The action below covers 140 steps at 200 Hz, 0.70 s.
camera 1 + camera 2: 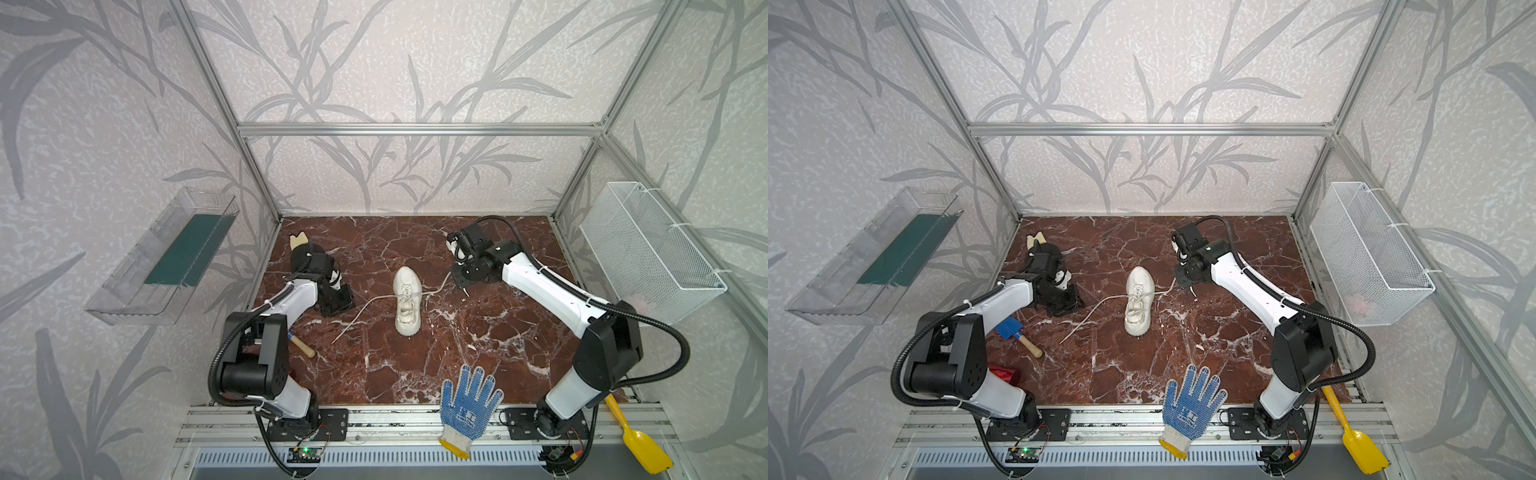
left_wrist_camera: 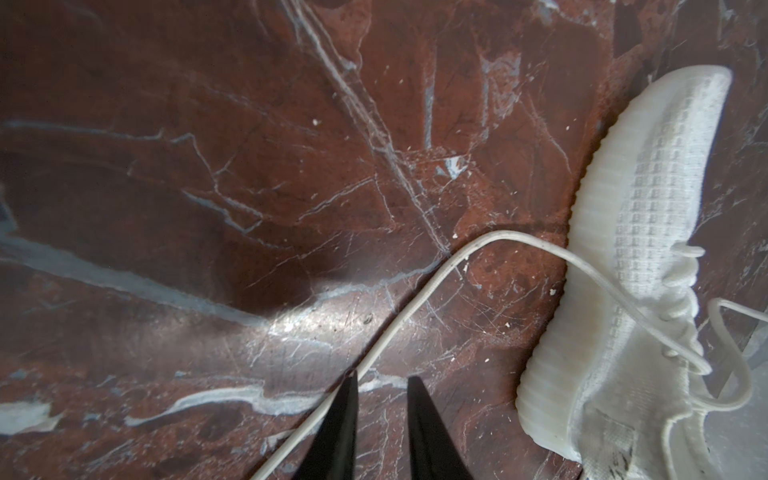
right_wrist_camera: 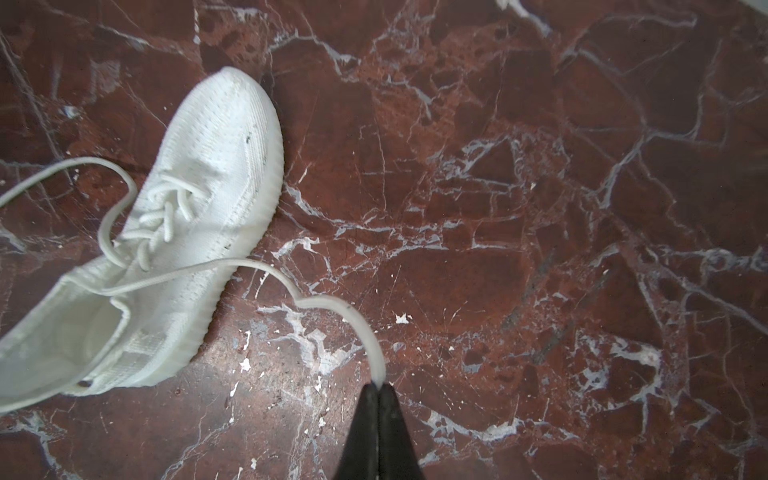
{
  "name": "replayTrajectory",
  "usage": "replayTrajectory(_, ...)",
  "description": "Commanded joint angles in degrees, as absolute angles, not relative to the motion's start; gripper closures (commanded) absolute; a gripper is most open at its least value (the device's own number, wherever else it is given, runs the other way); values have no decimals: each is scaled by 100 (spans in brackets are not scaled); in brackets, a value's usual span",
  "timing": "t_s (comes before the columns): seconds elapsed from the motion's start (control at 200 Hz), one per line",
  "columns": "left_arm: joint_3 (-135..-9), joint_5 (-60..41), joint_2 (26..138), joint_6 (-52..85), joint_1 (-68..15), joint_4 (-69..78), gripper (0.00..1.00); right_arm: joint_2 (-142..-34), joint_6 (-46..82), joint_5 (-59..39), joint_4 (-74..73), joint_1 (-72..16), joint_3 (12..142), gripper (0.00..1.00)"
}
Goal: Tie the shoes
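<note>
While the right gripper (image 3: 379, 384) pinches a white lace (image 3: 266, 266) end with its jaws fully closed, the left gripper (image 2: 382, 376) stands slightly parted, holding nothing, the other lace (image 2: 415, 299) passing under one finger. The off-white sneaker (image 1: 408, 305) lies in the middle of the marble table (image 1: 457, 353), toe toward 12 o'clock, with the grippers at its 2 and 9 o'clock.

We log a blue-dotted work glove (image 1: 469, 405) at the table's (image 1: 478, 332) front edge, cuff over the rail. Yellow shovel (image 1: 638, 442) at front right. Blue trowel (image 1: 1016, 335), wooden handle, front left; red shiny item (image 1: 1005, 374) near it. Wire basket (image 1: 648, 253) on right wall, clear bin (image 1: 162, 257) on left wall.
</note>
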State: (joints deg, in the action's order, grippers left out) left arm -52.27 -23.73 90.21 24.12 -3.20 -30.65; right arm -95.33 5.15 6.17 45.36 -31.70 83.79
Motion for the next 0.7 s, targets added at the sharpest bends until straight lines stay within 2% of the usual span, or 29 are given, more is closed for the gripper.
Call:
replayTrajectory(0.0, -5466, -2326, 9275, 2367, -333, -3352, 76, -9496, 389, 599, 4598, -3152, 8574, 100)
replayTrajectory(0.37, -6051, -1354, 10044, 2228, -782, -3965, 73, -8833, 147, 983, 3085, -2966, 7748, 100)
replayTrajectory(0.695, -6239, -689, 10672, 2361, -1286, -4140, 73, -8810, -44, 559, 2137, -2845, 7385, 100)
